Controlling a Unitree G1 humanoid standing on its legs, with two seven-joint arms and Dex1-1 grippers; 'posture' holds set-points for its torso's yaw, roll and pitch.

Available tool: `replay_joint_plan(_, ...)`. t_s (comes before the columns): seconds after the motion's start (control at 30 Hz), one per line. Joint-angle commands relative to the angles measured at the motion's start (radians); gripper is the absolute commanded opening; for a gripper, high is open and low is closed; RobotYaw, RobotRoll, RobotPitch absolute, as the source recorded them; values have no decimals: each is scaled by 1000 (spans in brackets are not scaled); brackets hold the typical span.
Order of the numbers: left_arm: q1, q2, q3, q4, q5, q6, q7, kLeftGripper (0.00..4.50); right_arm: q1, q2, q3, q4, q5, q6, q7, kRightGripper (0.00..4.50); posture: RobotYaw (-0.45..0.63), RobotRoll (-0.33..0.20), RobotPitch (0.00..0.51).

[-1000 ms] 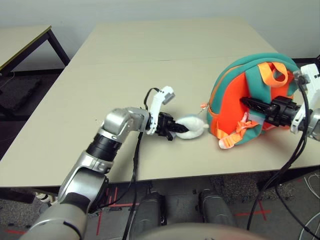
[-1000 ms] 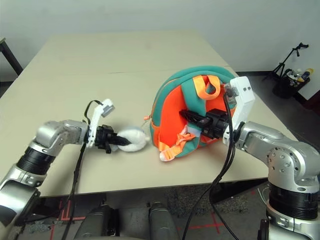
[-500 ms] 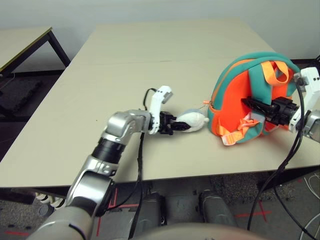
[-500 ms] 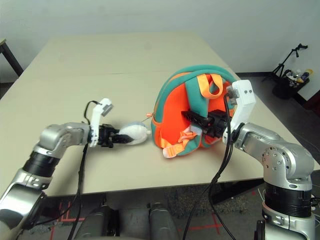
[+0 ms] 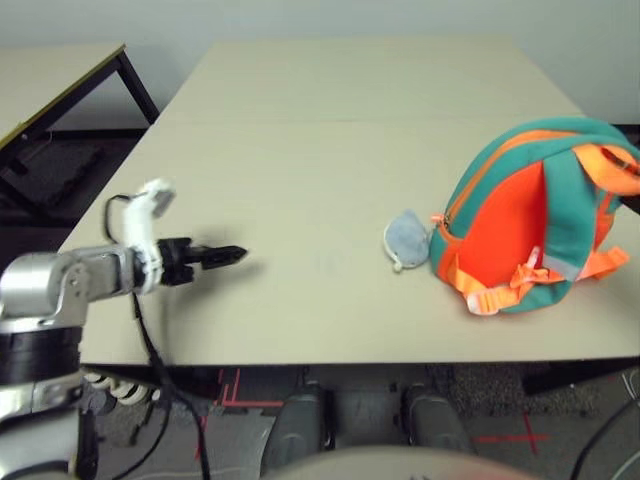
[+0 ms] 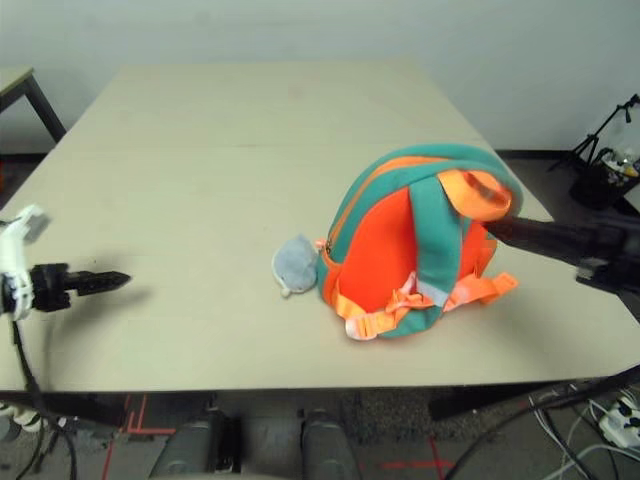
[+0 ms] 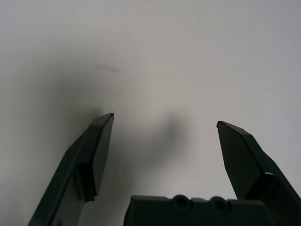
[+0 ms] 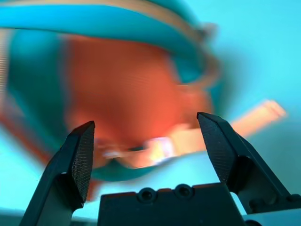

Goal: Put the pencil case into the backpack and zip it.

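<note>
The teal and orange backpack (image 5: 530,235) stands upright at the right of the beige table (image 5: 330,120), straps facing me. Its grey-white whale charm (image 5: 404,240) lies on the table just left of it. My left gripper (image 5: 232,254) hovers open over bare table near the left edge, far from the charm, with nothing between its fingers (image 7: 101,141). My right gripper (image 6: 510,231) is open just right of the backpack's top handle, holding nothing; in the right wrist view the backpack (image 8: 131,84) lies ahead of its spread fingers (image 8: 80,150). The pencil case is out of view.
A second table (image 5: 60,80) stands off to the left across a gap. Dark equipment (image 6: 605,170) sits on the floor beyond the table's right side. Wide bare tabletop stretches behind and left of the backpack.
Both grippers opened. The left one let go of the whale charm and drew back to the left edge. The right one released the backpack's straps and pulled away to the right.
</note>
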Motion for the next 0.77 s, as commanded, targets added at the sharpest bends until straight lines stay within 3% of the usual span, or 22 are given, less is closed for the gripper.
replay_joint_plan(0.03, -29, -43, 7, 119, 83, -195, 91, 4500, 9, 42, 120, 80, -189, -273, -4, 4461, -11, 0, 33)
replay_joint_plan(0.17, -113, -98, 1, 292, 158, -454, 184, 4500, -168, 212, 288, 268, -378, -624, -85, 4461, 0, 0, 29)
replay_joint_plan(0.3, -176, -133, -43, 412, 216, -651, 201, 4500, -276, 314, 390, 431, -497, -851, -90, 4461, 18, 0, 27)
replay_joint_plan(0.53, -235, -212, -61, 553, 253, -916, 232, 4500, -401, 419, 419, 726, -629, -1218, -174, 4461, 6, 0, 37)
replay_joint_plan(0.77, -145, -309, -81, 543, 259, -996, 269, 4500, -406, 474, 420, 847, -652, -1357, -188, 4461, 13, 0, 46)
